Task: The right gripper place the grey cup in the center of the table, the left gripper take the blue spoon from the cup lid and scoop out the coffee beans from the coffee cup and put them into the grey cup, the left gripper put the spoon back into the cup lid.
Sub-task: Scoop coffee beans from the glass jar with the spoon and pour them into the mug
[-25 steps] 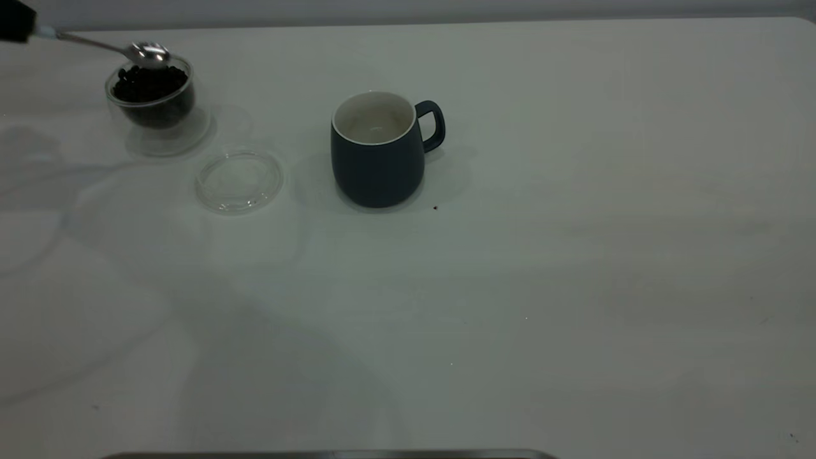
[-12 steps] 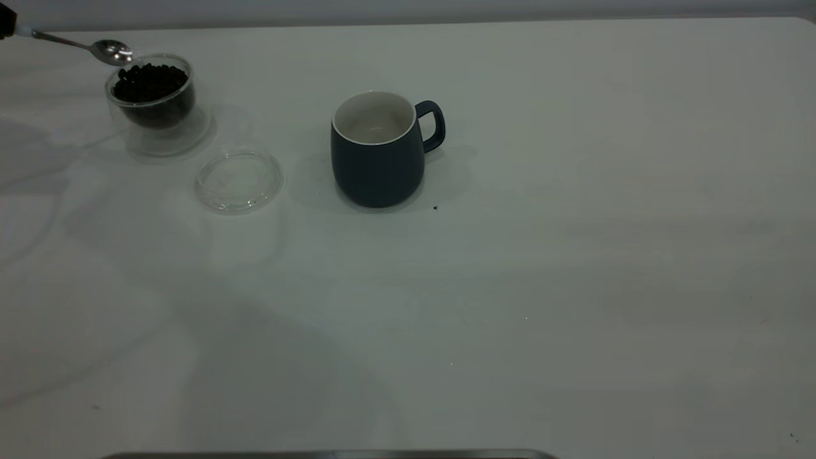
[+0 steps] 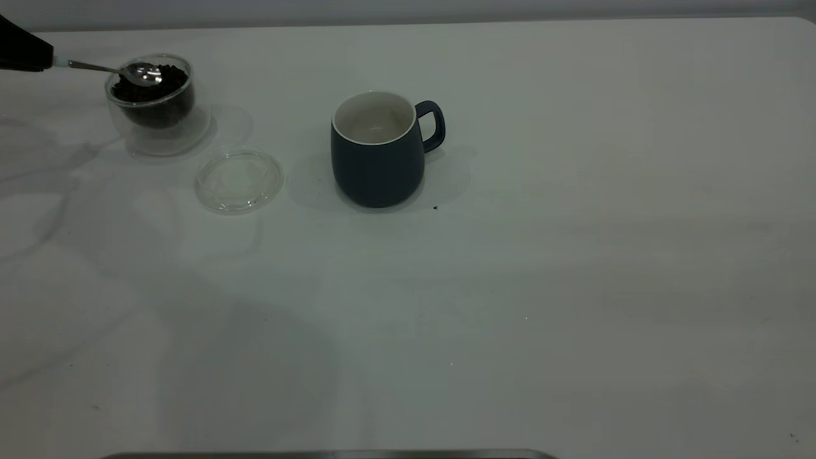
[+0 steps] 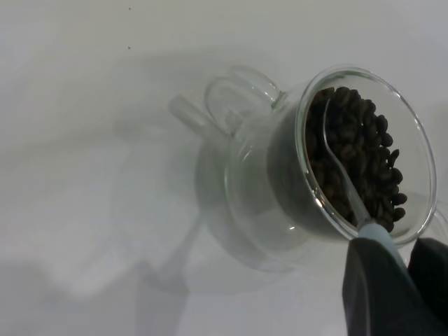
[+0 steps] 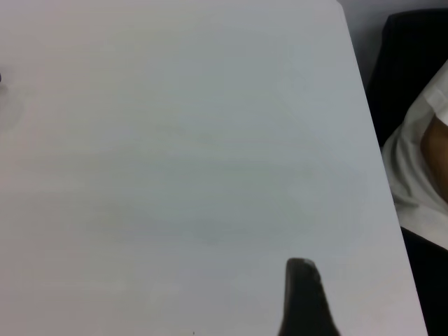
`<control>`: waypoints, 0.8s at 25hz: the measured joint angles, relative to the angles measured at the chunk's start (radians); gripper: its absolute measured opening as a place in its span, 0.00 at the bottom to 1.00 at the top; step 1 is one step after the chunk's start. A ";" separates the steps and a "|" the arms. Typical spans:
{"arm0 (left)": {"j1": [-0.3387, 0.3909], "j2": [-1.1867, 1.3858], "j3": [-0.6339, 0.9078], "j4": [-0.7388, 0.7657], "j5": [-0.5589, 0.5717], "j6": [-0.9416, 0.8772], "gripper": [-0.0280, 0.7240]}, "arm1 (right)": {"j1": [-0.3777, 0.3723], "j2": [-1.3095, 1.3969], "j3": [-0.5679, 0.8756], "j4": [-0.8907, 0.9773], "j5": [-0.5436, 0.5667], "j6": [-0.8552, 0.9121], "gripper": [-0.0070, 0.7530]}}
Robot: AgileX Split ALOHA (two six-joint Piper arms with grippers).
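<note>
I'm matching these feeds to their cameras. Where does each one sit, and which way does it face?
Exterior: above the table, facing down on the grey cup, cup lid and coffee cup; left gripper at the edge.
Left wrist: on the left arm, facing into the coffee cup; its fingers hold the blue spoon.
Right wrist: on the right arm, over bare table; one fingertip shows.
Exterior and left wrist share the coffee beans.

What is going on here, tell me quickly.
The left gripper holds the spoon by its handle, with the bowl just above the beans in the glass cup at the table's far left. The grey cup stands near the middle, empty inside. The lid lies bare between the two cups. The right gripper hangs over bare table at the side.
</note>
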 joint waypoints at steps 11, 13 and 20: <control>0.000 0.001 0.000 0.075 0.047 -0.244 0.21 | 0.000 0.000 0.000 0.000 0.000 0.000 0.61; 0.000 0.001 0.000 0.088 0.059 -0.280 0.21 | 0.000 0.000 0.000 0.000 0.000 0.000 0.61; 0.001 0.001 0.000 0.092 0.070 -0.325 0.21 | 0.000 0.000 0.000 0.000 0.000 0.000 0.61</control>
